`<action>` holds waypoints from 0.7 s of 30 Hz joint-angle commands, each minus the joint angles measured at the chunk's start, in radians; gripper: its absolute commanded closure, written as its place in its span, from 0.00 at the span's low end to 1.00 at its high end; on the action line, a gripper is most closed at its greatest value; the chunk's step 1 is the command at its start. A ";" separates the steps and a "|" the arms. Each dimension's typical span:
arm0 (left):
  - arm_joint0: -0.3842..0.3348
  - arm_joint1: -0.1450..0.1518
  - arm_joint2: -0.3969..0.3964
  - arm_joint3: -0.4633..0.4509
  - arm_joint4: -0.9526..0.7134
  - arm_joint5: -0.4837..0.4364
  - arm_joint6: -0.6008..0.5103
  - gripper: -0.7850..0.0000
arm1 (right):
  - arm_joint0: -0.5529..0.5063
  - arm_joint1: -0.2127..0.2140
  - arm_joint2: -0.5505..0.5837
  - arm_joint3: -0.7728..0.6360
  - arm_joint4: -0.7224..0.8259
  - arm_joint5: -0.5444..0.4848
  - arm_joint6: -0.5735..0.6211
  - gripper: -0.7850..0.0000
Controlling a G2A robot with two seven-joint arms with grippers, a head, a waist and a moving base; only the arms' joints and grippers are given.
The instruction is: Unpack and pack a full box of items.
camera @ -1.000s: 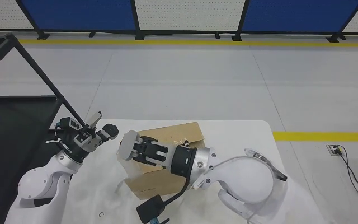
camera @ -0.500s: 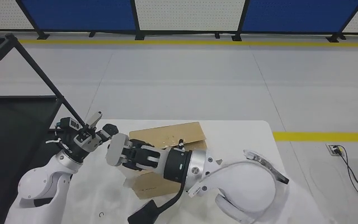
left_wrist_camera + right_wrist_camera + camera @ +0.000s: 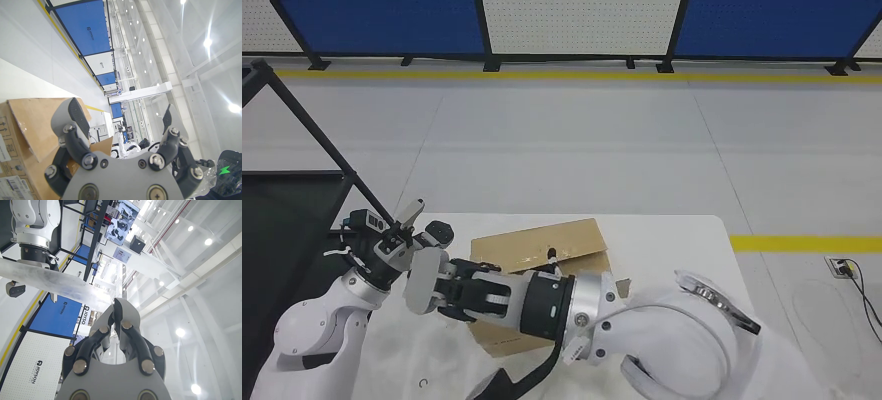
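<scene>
An open cardboard box (image 3: 542, 240) lies on the white table (image 3: 672, 250), its flaps spread; it also appears beside my left gripper as the box (image 3: 28, 117). My right gripper (image 3: 445, 286) is left of the box, shut on a white plastic packet (image 3: 423, 281). In the right wrist view the gripper (image 3: 115, 308) pinches the end of that packet (image 3: 56, 281). My left gripper (image 3: 427, 222) stands open at the table's left edge, just above the packet, nothing between its fingers (image 3: 79, 115).
A black metal frame (image 3: 302, 110) stands off the table's left side. A dark object (image 3: 504, 385) below the box is mounted on my right arm, and a small ring (image 3: 423, 383) lies on the table. A dark plastic-wrapped thing (image 3: 225, 170) appears beside the left gripper.
My right arm has carried the white packet leftward, from over the box's left edge to close under the left gripper. The left arm has kept still.
</scene>
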State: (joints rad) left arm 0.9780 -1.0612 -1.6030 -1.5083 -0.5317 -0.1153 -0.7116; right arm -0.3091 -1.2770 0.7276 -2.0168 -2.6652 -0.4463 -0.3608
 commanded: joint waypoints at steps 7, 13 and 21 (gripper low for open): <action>0.000 0.000 0.000 0.000 0.000 0.000 0.000 0.00 | 0.026 -0.012 0.027 0.005 -0.005 0.034 0.008 1.00; 0.000 0.000 0.000 0.000 0.000 0.000 0.000 0.00 | 0.054 -0.022 0.055 0.081 0.024 0.027 0.019 1.00; 0.019 -0.001 -0.023 -0.020 -0.025 -0.026 0.046 0.00 | 0.020 -0.031 0.084 0.114 0.116 -0.130 0.141 1.00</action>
State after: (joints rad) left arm 0.9925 -1.0620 -1.6176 -1.5249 -0.5508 -0.1298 -0.6793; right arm -0.2847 -1.3078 0.8081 -1.8964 -2.5602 -0.5540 -0.2318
